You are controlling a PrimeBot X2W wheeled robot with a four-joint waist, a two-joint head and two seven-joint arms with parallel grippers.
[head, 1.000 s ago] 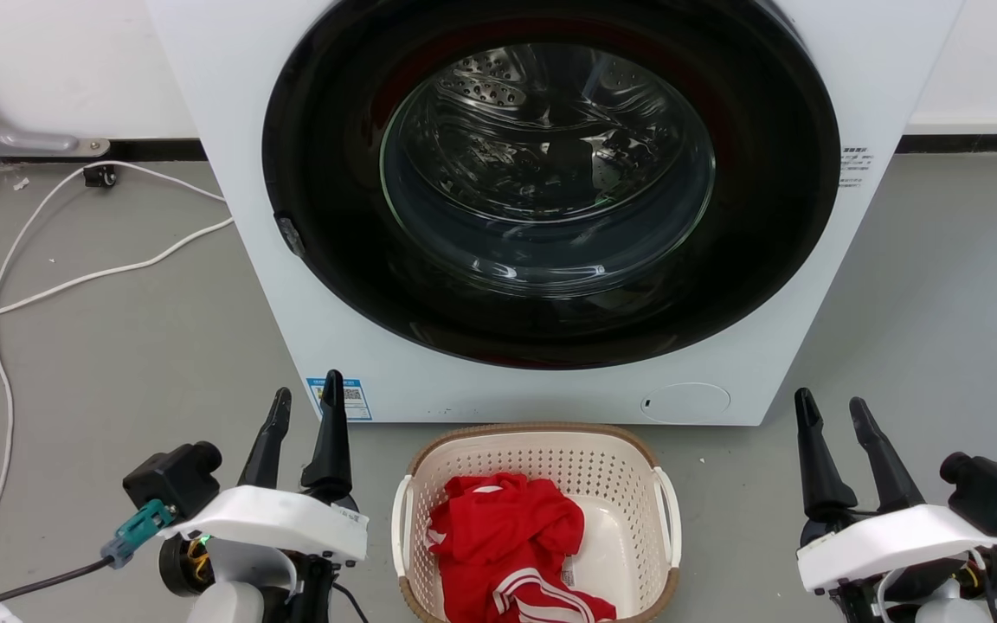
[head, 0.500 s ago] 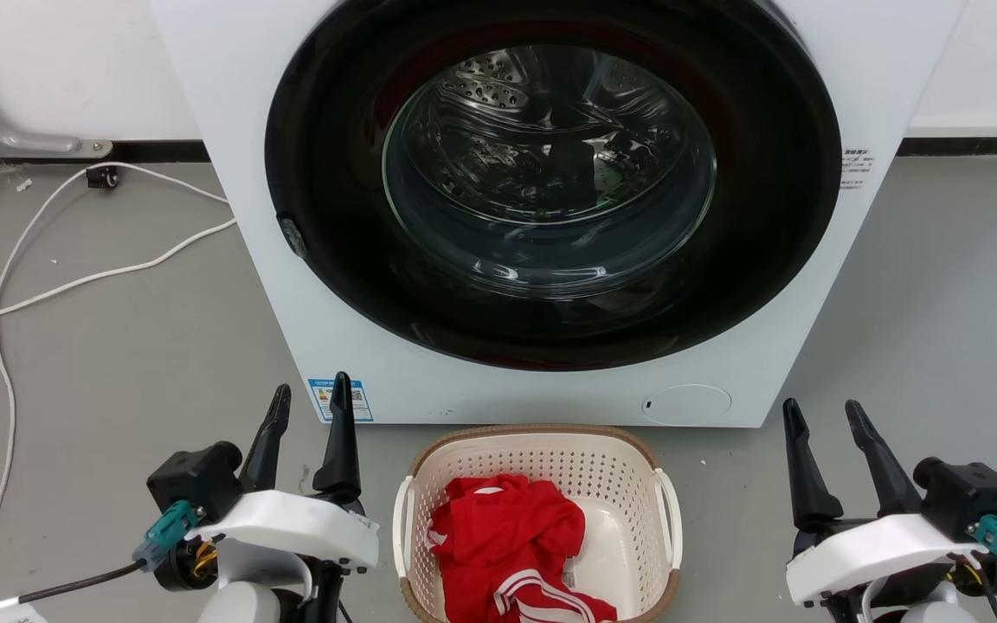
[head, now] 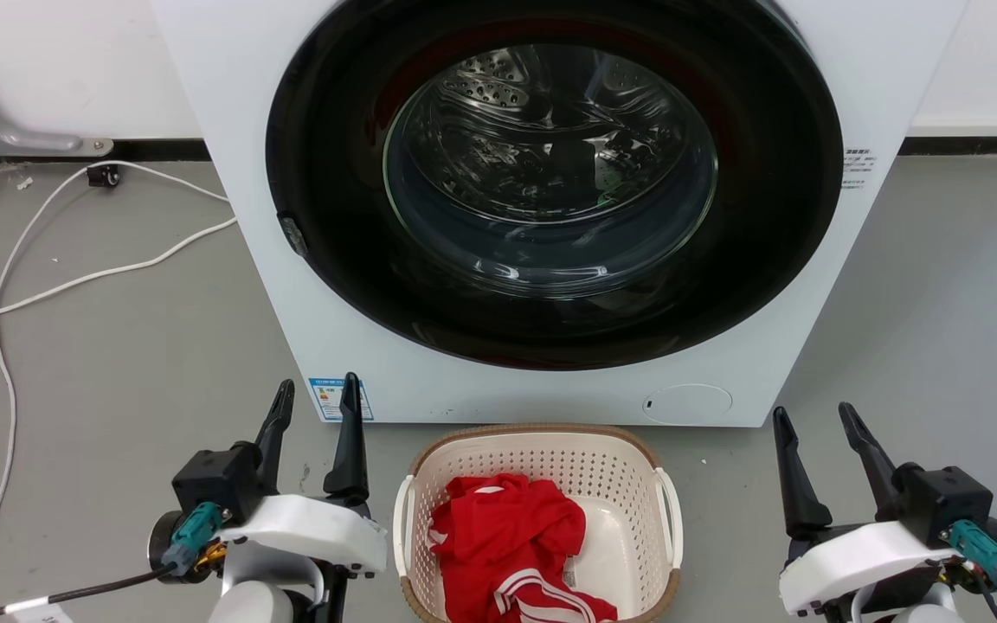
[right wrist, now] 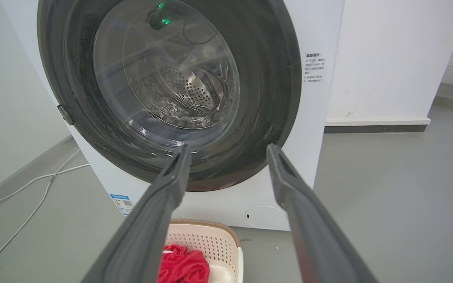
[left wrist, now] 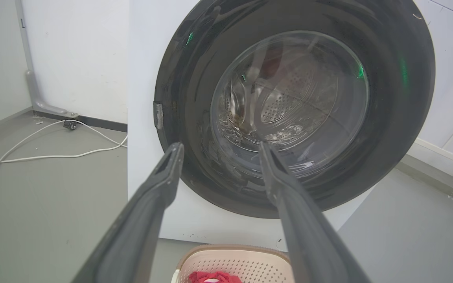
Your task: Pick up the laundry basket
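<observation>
The laundry basket is cream perforated plastic with a brown rim and white side handles. It stands on the grey floor just in front of the washing machine, at the bottom centre of the head view, with red clothing inside. My left gripper is open to the basket's left, fingers pointing toward the machine and apart from the basket. To the right of the basket my right gripper is open too, empty. The basket's far rim shows low in the left wrist view and in the right wrist view.
The white washing machine with its big dark round door rises directly behind the basket. White cables trail over the floor at the left. Grey floor spreads on both sides of the machine.
Both arms have shifted inward toward the basket and slightly down the view, wrists turning. The basket and clothing have not moved.
</observation>
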